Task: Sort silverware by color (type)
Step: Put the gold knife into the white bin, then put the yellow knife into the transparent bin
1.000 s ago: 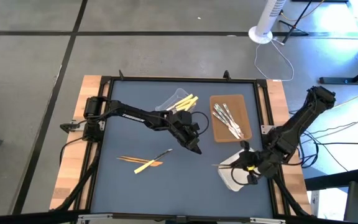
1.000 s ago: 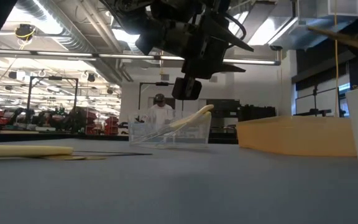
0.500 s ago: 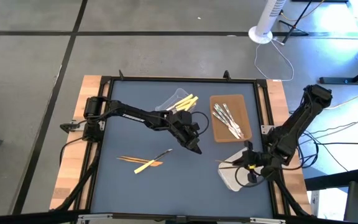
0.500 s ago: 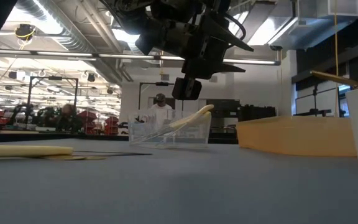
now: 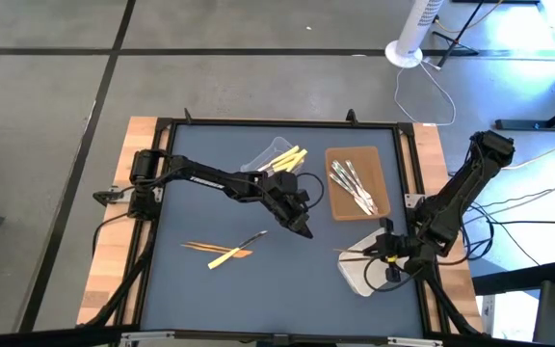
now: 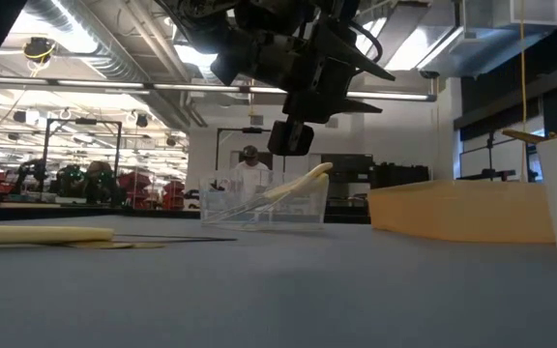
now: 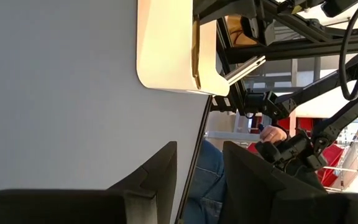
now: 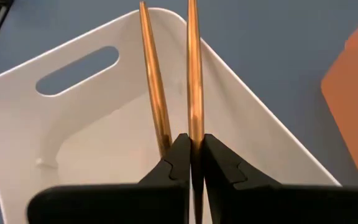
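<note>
My right gripper (image 5: 382, 253) is at the table's near right, over a white tray (image 5: 357, 278), shut on an orange-brown stick (image 8: 194, 74). This stick also shows in the low view (image 6: 524, 136). A second orange-brown stick (image 8: 153, 81) lies beside it in the tray. My left gripper (image 5: 303, 227) hangs open and empty above the table's middle. On the table at the near left lie a pale yellow utensil (image 5: 225, 256) with a thin dark blade and an orange-brown one (image 5: 200, 247). My right gripper pinches the orange-brown stick between its two fingers at one end (image 8: 194, 140). The fingers come from the table's right side and lie along the stick. The stick points toward the table's left, over the white tray, and its free end (image 5: 339, 253) reaches past the tray's left rim.
A clear tub (image 5: 276, 157) with pale yellow utensils stands at the far middle. A brown tray (image 5: 340, 200) with silver utensils lies to the right of it. People show in the room beyond the table.
My right gripper has gone down toward the white tray with the orange-brown stick. In the low view the stick has dropped from high above the tray to just above its rim.
</note>
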Controlling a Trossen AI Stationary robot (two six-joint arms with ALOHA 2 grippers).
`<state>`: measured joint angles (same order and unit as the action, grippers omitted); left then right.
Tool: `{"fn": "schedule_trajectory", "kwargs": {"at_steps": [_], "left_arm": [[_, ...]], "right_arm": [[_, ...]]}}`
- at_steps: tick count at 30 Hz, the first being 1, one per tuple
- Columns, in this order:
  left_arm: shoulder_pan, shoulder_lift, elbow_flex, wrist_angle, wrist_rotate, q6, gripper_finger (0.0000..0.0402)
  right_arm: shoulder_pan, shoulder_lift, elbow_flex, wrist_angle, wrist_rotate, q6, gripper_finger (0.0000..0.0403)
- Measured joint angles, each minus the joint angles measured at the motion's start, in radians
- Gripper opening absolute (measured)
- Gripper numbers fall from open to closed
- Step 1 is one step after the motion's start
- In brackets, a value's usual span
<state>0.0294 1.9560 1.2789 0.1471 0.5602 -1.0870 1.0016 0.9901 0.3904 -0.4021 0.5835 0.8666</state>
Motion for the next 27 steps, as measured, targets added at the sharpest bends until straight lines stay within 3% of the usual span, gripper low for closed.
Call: {"fn": "schedule_trajectory", "kwargs": {"at_steps": [16, 27], "left_arm": [[0.0, 0.0, 0.0, 0.0, 0.0, 0.0, 0.0124], [0.0, 0.0, 0.0, 0.0, -0.023, 0.0, 0.0124]], "right_arm": [[0.0, 0.0, 0.0, -0.011, -0.013, -0.008, 0.0029], [0.0, 0.0, 0.0, -0.015, -0.061, -0.008, 0.0098]]}}
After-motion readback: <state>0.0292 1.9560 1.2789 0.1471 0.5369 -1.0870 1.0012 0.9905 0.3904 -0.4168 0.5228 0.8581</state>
